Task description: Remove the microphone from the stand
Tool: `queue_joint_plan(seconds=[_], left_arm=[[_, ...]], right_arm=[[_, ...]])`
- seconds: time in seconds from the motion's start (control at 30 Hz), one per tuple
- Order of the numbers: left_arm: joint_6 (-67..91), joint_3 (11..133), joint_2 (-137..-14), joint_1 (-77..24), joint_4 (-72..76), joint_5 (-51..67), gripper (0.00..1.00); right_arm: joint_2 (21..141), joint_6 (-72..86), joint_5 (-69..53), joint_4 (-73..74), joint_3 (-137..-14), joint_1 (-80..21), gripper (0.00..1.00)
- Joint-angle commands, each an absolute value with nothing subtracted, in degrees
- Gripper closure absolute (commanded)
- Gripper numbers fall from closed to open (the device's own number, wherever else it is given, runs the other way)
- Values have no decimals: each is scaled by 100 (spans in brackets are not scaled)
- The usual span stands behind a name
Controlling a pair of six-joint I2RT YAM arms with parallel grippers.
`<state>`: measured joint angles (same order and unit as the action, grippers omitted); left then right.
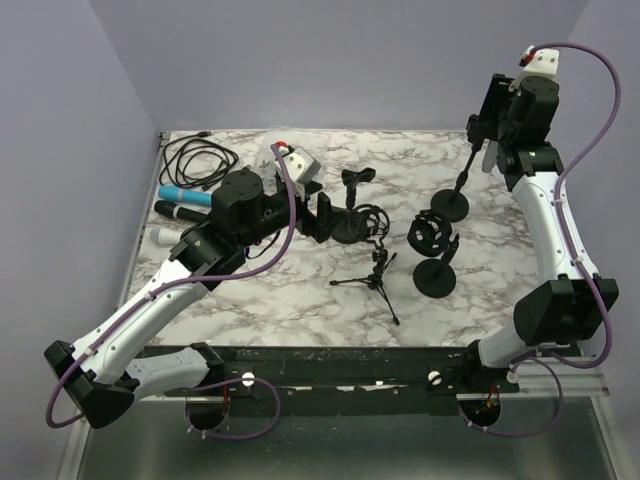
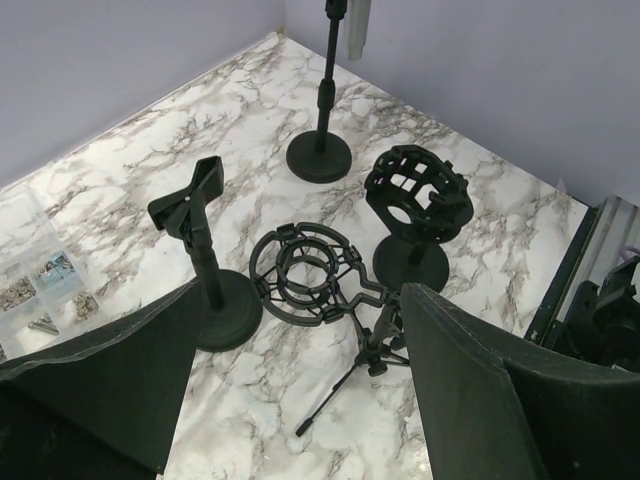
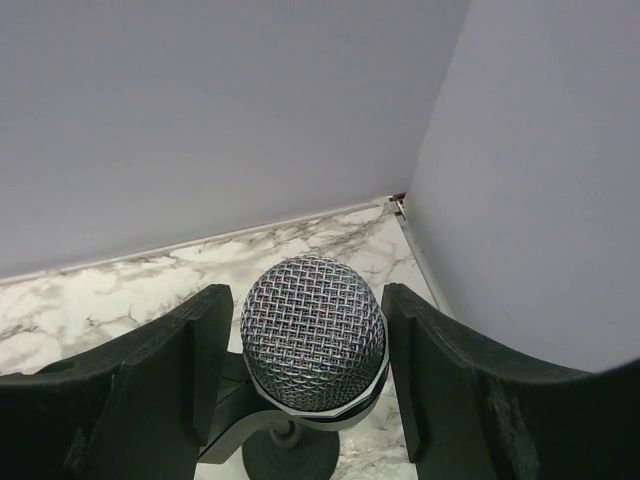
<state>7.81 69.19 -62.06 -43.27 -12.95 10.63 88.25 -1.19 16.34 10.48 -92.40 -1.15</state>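
Table (image 1: pixel 300 300): marble-patterned top, walled in pale violet at the back and both sides.

Right arm (image 1: pixel 545 230): raised at the far right corner. Right gripper (image 3: pixel 308 290) sits level with the microphone head, one jaw on each side and very near the mesh. Whether they press on it cannot be told.

Left arm (image 1: pixel 150 310): stretched high towards the table's middle. Left gripper (image 2: pixel 302 300) hovers above the stands with its jaws spread wide, holding nothing.

Stand (image 1: pixel 448 205): round black base and slanted pole, far right of the table. It carries the microphone in its clip.

Shock mount on round base (image 1: pixel 432 235): black cage, near and just left of that stand.

Shock mount on tripod (image 1: pixel 374 222): black ring, legs splayed towards the near edge.

Clip stand (image 2: pixel 200 240): round base, clamp head tilted, left of the tripod mount.

Cable (image 1: pixel 200 160): black, loosely coiled at the far left corner.

Loose microphones, left edge, lying flat: blue microphone (image 1: pixel 180 193), black microphone (image 1: pixel 175 210) and pale microphone (image 1: pixel 160 237).

Microphone (image 3: pixel 313 330): silver mesh head on a pale body, seated in the stand's clip at the far right corner, between the right gripper's fingers (image 3: pixel 170 370).

Parts box (image 2: pixel 40 285): clear, divided, holding small metal pieces.
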Motion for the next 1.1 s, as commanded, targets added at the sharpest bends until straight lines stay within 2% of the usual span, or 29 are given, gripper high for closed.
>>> queue_joint_plan(seconds=[0.0,0.07,0.17,0.43,0.57,0.9,1.07], left_arm=[[686,6961,-6258,-4351,-1285,958,19],[686,6952,-6262,-4351,-1287,949,19],[682,6952,-6284,-4351,-1288,945,19],[680,6943,-6283,-4351,-1266,1002,19],[668,6937,-6243,-4343,-1192,1168,19],[1111,7035,-6495,-4167,-659,1500,19],[1557,7911,-7365,-4140,-342,1927,19]], right_arm=[[8878,-229,2043,1003,-9178,-114,34],[8849,-229,2050,981,-9124,-114,36],[8799,-207,2046,971,-9097,-114,46],[8806,139,1577,1353,-9667,-119,78],[8819,501,1278,1549,-9924,-120,99],[8643,1418,72,1343,-9757,-116,99],[8578,1284,-220,1154,-9467,-255,99]])
